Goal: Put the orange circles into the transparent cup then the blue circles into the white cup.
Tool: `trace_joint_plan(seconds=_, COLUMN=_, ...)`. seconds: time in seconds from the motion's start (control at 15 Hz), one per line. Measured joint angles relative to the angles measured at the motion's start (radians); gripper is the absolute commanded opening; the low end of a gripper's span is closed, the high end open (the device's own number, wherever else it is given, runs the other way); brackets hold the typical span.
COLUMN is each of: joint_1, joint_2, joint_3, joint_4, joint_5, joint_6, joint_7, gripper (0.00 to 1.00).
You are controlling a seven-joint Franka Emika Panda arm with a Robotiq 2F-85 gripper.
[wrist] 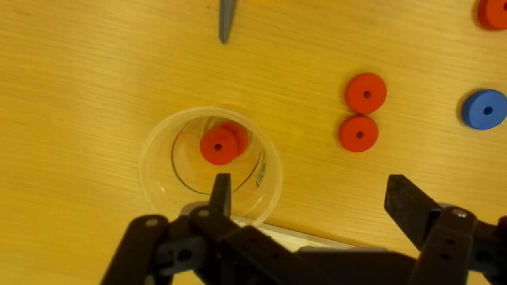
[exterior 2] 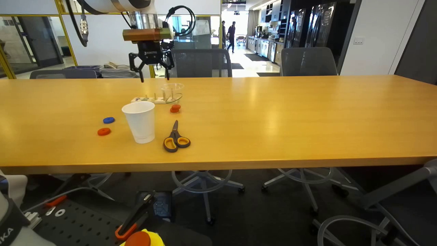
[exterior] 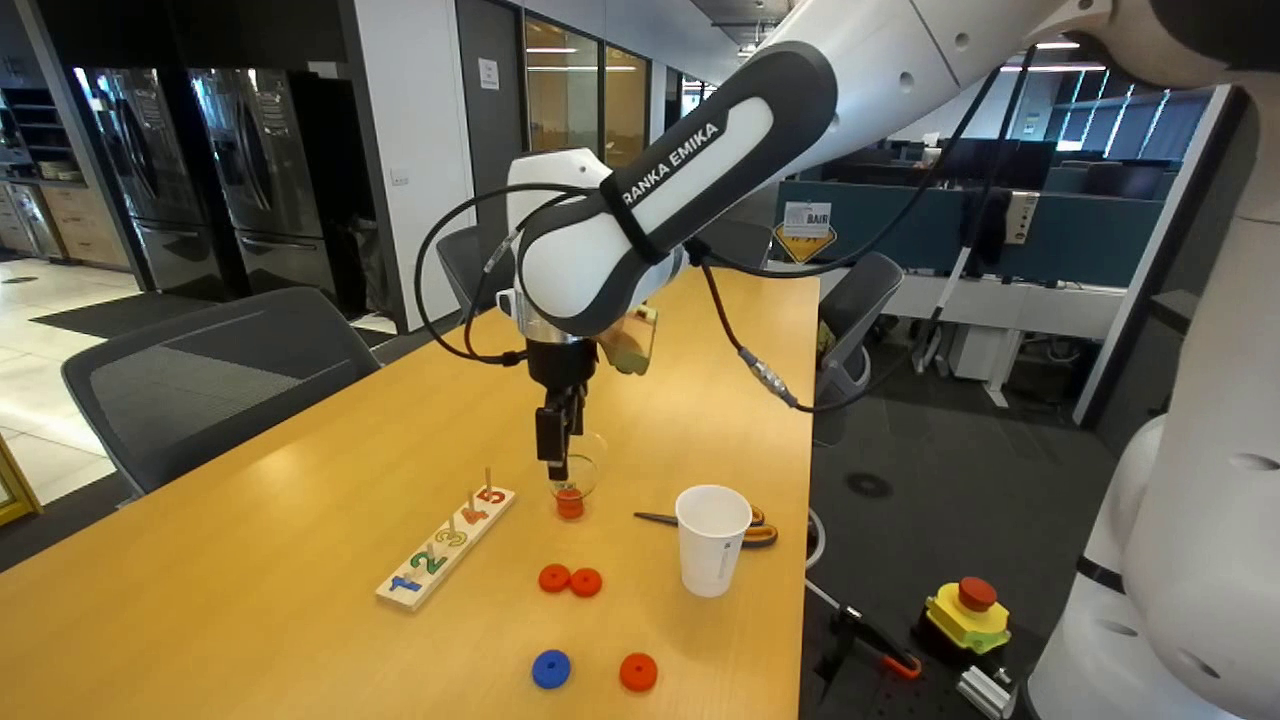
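Standing upright on the broad, honey-coloured wooden counter: one small, round, clear plastic cup, its mouth wider than any disc, so suited, by judgement, to filling from above
Contents: two flat, round, red-orange discs with centre holes, overlapping at one side of its floor, where wall and base look likely to keep them
Loose stock: two like red-orange discs, touching edge to edge and lying flat; a grip would probably come best across their free sides
Further: one red-orange disc lying alone near one flat, round blue disc, each with room around it for a pinch
Reserve vessel: one tapered, opaque white paper cup, upright, apart from the clear one, presumably meant for blue; its floor is out of sight; beside it, in an exterior view, one pair of scissors, dark-bladed with orange-and-grey handles
Equipment: one black, two-fingered end effector, spread wide, gripping nothing; it hangs near the clear cup's mouth, one finger showing across it in the wrist view, no contact evident; its next call, probably, the touching pair
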Motion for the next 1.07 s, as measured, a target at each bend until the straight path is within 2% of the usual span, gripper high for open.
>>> trace_joint_plan(seconds=0.2, joint_1=0.021, joint_2=-0.063, joint_3=0.011, joint_4=-0.055, joint_5=0.007, joint_6=-0.001, joint_7=-0.034, gripper=1.00)
trace_joint_plan(seconds=0.53, joint_1=0.058, joint_2=-0.120, joint_3=0.015, joint_4=-0.167, joint_5=0.124, joint_6=0.020, joint_7=-0.141, gripper=1.00)
trace_joint_plan(seconds=0.87, joint_1=0.061, joint_2=-0.120, joint_3=0.012, joint_4=-0.294, joint_5=0.225, joint_6=0.132, joint_7=-0.159, gripper=1.00)
trace_joint_plan(seconds=1.07, joint_1=0.062, joint_2=-0.114, joint_3=0.012, joint_4=-0.356, joint_5=0.243, joint_6=0.221, joint_7=-0.158, gripper=1.00)
